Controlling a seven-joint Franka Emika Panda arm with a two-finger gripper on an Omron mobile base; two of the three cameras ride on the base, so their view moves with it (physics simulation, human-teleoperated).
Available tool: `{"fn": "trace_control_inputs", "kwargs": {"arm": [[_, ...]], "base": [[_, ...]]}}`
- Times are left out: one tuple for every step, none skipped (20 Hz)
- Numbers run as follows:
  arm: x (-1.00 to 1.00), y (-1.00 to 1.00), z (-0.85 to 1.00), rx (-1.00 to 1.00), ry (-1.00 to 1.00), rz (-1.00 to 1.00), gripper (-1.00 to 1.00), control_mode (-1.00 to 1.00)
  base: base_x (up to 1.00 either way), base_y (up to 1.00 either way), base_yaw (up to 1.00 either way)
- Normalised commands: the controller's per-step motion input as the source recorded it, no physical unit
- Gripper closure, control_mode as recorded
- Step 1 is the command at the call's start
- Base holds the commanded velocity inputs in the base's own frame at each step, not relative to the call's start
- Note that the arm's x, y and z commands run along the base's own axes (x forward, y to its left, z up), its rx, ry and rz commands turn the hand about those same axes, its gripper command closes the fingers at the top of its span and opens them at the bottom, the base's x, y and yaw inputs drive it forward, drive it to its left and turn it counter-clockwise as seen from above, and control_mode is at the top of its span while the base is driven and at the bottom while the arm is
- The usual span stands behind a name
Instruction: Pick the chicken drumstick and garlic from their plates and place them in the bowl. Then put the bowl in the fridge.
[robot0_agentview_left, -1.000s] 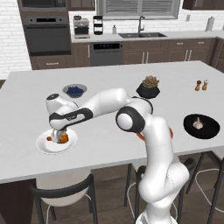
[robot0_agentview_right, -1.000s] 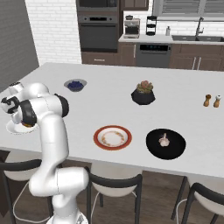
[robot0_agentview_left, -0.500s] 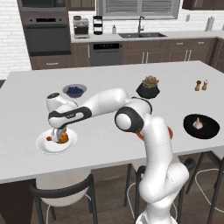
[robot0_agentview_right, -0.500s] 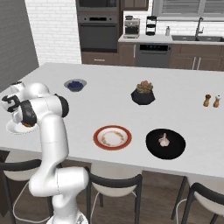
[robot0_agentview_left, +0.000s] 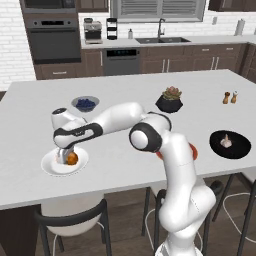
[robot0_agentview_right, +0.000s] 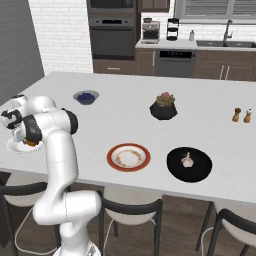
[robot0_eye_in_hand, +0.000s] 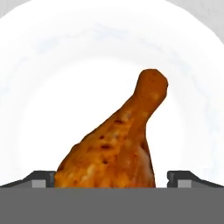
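The orange-brown chicken drumstick (robot0_eye_in_hand: 113, 148) lies on the plain white plate (robot0_eye_in_hand: 65, 87) at the counter's near left corner. My gripper (robot0_eye_in_hand: 113, 179) is open and down over it, one dark fingertip (robot0_eye_in_hand: 41, 178) on each side of the meat's thick end. From the base cameras the drumstick (robot0_agentview_left: 73, 158) (robot0_agentview_right: 31, 143) shows beside the hand on the white plate (robot0_agentview_left: 52, 167) (robot0_agentview_right: 14, 146). The garlic (robot0_agentview_left: 226, 142) (robot0_agentview_right: 187, 160) sits on the black plate (robot0_agentview_left: 240, 150) (robot0_agentview_right: 200, 170). The red-rimmed plate (robot0_agentview_right: 128, 157) is bare. The fridge is out of view.
A small grey bowl of blueberries (robot0_agentview_left: 86, 103) (robot0_agentview_right: 86, 97) stands behind the white plate. A black succulent pot (robot0_agentview_left: 170, 100) (robot0_agentview_right: 163, 106) is mid-counter, with two shakers (robot0_agentview_left: 230, 97) (robot0_agentview_right: 242, 115) far right. Stools line the near counter edge.
Hardly anything: the hand shifts only slightly over the white plate, and the jaws stay wide open around the drumstick.
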Motion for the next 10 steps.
{"fn": "trace_control_inputs", "kwargs": {"arm": [[0.0, 0.0, -0.19, 0.0, 0.0, 0.0, -1.0, -1.0], [0.07, 0.0, -0.21, 0.0, 0.0, 0.0, -1.0, -1.0], [0.11, 0.0, -0.28, 0.0, 0.0, 0.0, -1.0, -1.0], [0.09, 0.0, -0.31, 0.0, 0.0, 0.0, -1.0, -1.0], [0.06, 0.0, -0.38, 0.0, 0.0, 0.0, -1.0, -1.0], [0.01, 0.0, -0.42, 0.0, 0.0, 0.0, -1.0, -1.0], [0.0, 0.0, -0.43, 0.0, 0.0, 0.0, -1.0, -1.0], [0.0, 0.0, -0.41, 0.0, 0.0, 0.0, -1.0, -1.0], [0.0, 0.0, -0.41, 0.0, 0.0, 0.0, -1.0, -1.0], [0.0, 0.0, -0.38, 0.0, 0.0, 0.0, -1.0, -1.0]], "base": [[0.0, 0.0, 0.0], [0.0, 0.0, 0.0], [0.0, 0.0, 0.0], [0.0, 0.0, 0.0], [0.0, 0.0, 0.0], [0.0, 0.0, 0.0], [0.0, 0.0, 0.0], [0.0, 0.0, 0.0], [0.0, 0.0, 0.0], [0.0, 0.0, 0.0]]}}
